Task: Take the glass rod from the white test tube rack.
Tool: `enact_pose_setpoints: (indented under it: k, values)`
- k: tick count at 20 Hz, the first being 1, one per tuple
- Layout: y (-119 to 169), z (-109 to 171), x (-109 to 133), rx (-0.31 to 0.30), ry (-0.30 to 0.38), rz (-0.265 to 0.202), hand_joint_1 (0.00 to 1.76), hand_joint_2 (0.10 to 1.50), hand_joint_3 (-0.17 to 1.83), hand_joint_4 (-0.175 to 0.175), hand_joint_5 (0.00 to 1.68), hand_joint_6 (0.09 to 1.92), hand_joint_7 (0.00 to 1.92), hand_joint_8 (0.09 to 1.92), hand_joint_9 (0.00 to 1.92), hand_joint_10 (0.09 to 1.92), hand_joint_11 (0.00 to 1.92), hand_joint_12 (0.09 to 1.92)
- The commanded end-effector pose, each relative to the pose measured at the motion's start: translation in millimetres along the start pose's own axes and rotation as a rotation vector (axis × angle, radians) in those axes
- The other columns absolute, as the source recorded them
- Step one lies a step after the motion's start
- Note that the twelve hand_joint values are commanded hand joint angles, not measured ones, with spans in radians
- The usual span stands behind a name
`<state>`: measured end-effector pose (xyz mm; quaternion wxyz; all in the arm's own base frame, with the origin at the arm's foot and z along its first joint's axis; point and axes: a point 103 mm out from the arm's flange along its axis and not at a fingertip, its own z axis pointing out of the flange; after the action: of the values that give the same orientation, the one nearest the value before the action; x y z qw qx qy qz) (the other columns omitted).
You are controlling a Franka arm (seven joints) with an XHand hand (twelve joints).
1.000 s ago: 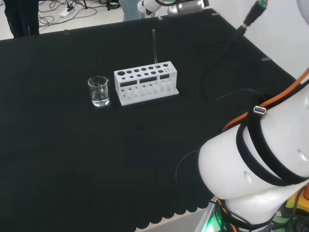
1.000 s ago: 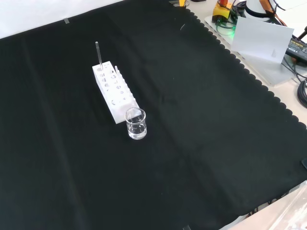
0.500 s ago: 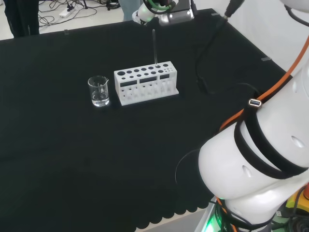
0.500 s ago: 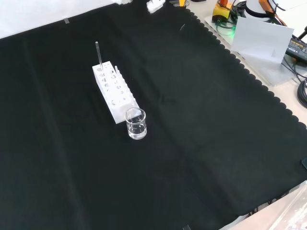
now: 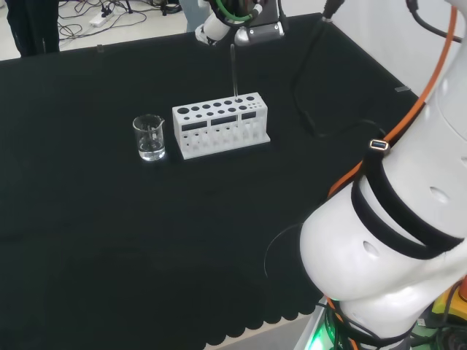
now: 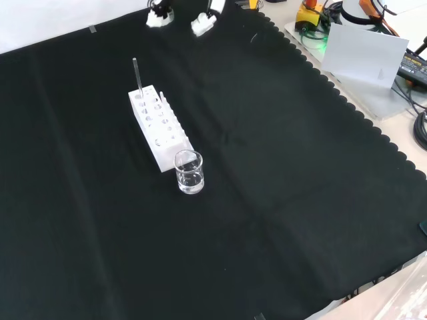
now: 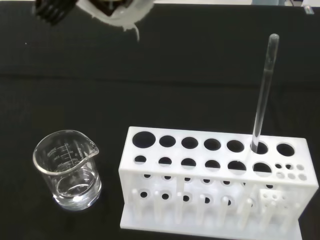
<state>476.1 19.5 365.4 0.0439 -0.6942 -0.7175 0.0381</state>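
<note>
White test tube rack (image 5: 220,124): standing mid-cloth on the black cloth (image 5: 109,240), rows of round holes on top. Glass rod (image 5: 233,71): upright in a back-row hole near the rack's right end in the head view, rising well above the rack; in the wrist view, seated in the second hole from one end. Small clear beaker (image 5: 149,137): just beside the rack's left end in the head view, apart from it, a little clear liquid at the bottom. Hand (image 6: 202,23): at the top edge of the front view, well apart from rack and rod, touching nothing; two white fingertips visible, open or closed cannot be told.
</note>
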Motion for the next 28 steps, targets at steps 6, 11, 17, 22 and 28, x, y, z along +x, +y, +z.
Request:
enact_pose_setpoints:
  k: [6, 11, 17, 22, 28]
  values:
    - [44, 20, -18, 0.027, 0.007, -0.008, 0.92, 0.70, 0.67, -0.175, 0.36, 0.61, 0.69, 0.86, 0.96, 0.69, 0.83, 1.20]
    - [59, 26, -29, 0.040, 0.016, -0.003, 0.91, 0.70, 0.67, -0.175, 0.35, 0.62, 0.68, 0.86, 0.95, 0.69, 0.82, 1.20]
    - [73, 31, -42, 0.061, 0.033, -0.003, 0.90, 0.71, 0.68, -0.175, 0.33, 0.62, 0.67, 0.86, 0.94, 0.70, 0.81, 1.20]
    - [85, 34, -54, 0.083, 0.038, 0.012, 0.90, 0.72, 0.67, -0.175, 0.31, 0.62, 0.64, 0.88, 0.91, 0.72, 0.79, 1.21]
    - [87, 34, -67, 0.103, 0.044, 0.029, 0.89, 0.72, 0.68, -0.175, 0.28, 0.61, 0.62, 0.89, 0.90, 0.74, 0.78, 1.22]
